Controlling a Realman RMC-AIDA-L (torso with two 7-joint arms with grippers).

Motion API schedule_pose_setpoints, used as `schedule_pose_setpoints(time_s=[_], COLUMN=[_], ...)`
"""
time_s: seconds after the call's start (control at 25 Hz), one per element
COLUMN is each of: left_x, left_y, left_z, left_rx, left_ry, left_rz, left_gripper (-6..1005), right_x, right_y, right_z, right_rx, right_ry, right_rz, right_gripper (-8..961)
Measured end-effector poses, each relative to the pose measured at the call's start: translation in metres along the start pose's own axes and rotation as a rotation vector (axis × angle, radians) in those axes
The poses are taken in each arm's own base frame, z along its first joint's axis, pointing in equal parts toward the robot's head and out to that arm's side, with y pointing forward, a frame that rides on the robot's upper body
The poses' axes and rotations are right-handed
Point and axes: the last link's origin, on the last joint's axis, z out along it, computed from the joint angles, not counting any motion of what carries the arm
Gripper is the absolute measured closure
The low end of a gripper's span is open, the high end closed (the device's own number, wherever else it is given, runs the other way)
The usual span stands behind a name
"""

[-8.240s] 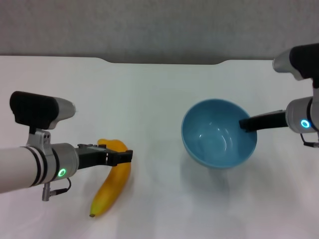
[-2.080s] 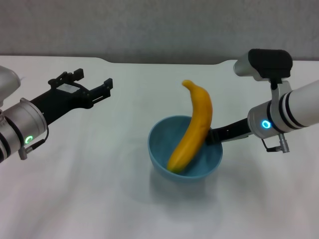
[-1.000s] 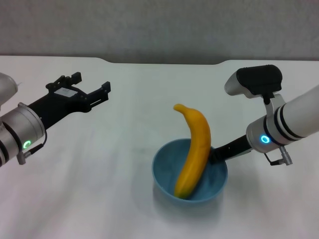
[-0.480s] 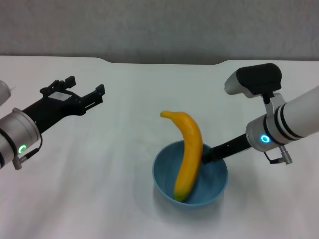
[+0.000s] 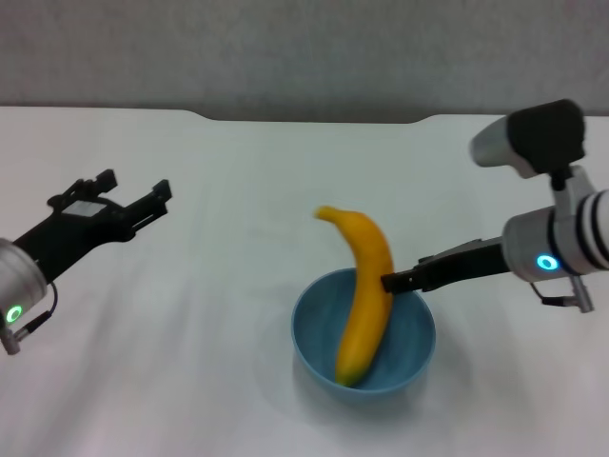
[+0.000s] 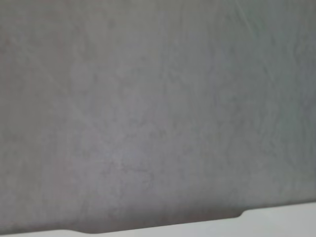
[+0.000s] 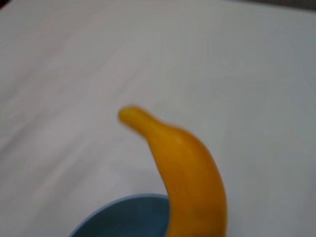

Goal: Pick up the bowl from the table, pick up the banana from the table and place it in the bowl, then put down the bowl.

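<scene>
Standing banana point(image 5: 365, 290) in bowl point(image 5: 319, 346), right hand point(image 5: 392, 282) beside it, grip unclear, left hand point(image 5: 136, 195) spread empty.

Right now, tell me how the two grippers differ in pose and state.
The left gripper hangs above bare table at the robot's left, fingers spread and holding nothing. The right gripper reaches in from the robot's right to the rim of the bowl, right beside the banana that stands in it; its fingers cannot be judged. The left points up and away, the right points across toward the bowl. Both are black.
</scene>
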Motion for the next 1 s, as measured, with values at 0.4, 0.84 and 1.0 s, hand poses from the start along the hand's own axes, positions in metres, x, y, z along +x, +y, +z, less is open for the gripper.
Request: schedule_pose_setpoints(time_s=[0.4, 0.84, 1.0], left_x=[-0.015, -0.034, -0.037], left_y=[-0.014, -0.024, -0.022], left_z=[-0.017, -0.030, -0.030], left_rx=[0.015, 0.074, 0.076], left_ry=[0.049, 0.087, 0.075], left_rz=[-0.083, -0.128, -0.104], left_gripper=[108, 109, 109], right_x=[0.010, 0.052, 0.072], right_y=[-0.026, -0.051, -0.056], right_z=[-0.027, -0.037, -0.034], right_rx=[0.033, 0.071, 0.072], right_ry=[-0.240, -0.658, -0.737], right_rz=[0.025, 0.024, 0.017], right_gripper=[225, 228, 228])
